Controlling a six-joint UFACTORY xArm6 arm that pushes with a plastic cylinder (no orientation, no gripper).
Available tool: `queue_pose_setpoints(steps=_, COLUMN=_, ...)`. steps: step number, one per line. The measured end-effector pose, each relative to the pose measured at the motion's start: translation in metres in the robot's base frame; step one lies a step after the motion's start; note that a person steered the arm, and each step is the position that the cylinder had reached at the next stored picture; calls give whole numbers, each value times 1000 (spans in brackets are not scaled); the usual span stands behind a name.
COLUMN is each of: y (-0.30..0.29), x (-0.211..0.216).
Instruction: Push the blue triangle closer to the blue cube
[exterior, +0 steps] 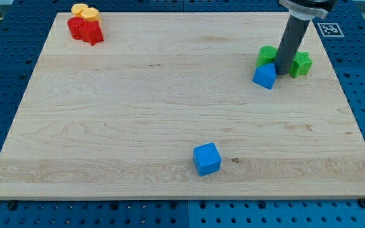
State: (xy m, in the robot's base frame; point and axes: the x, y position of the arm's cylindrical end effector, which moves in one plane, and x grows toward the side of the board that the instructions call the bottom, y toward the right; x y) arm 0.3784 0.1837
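The blue triangle [265,76] lies right of the view's centre, upper part of the wooden board [138,114]. The blue cube [207,159] sits low on the board, a little right of centre, far below and left of the triangle. My tip [282,72] is at the end of the dark rod, just right of the blue triangle and close to or touching it, between two green blocks.
A green block [267,55] sits just above the triangle and another green block [301,64] right of the rod. Red blocks [85,29] and yellow blocks [84,11] cluster at the board's top left corner. A blue pegboard surrounds the board.
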Motion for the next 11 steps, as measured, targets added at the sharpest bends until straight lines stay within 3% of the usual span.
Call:
queue_pose_setpoints(steps=2, y=-18, x=31)
queue_pose_setpoints(steps=6, y=-113, x=-11)
queue_pose_setpoints(steps=8, y=-146, x=-9)
queue_pose_setpoints(steps=10, y=-150, x=54)
queue_pose_setpoints(steps=11, y=-157, x=57)
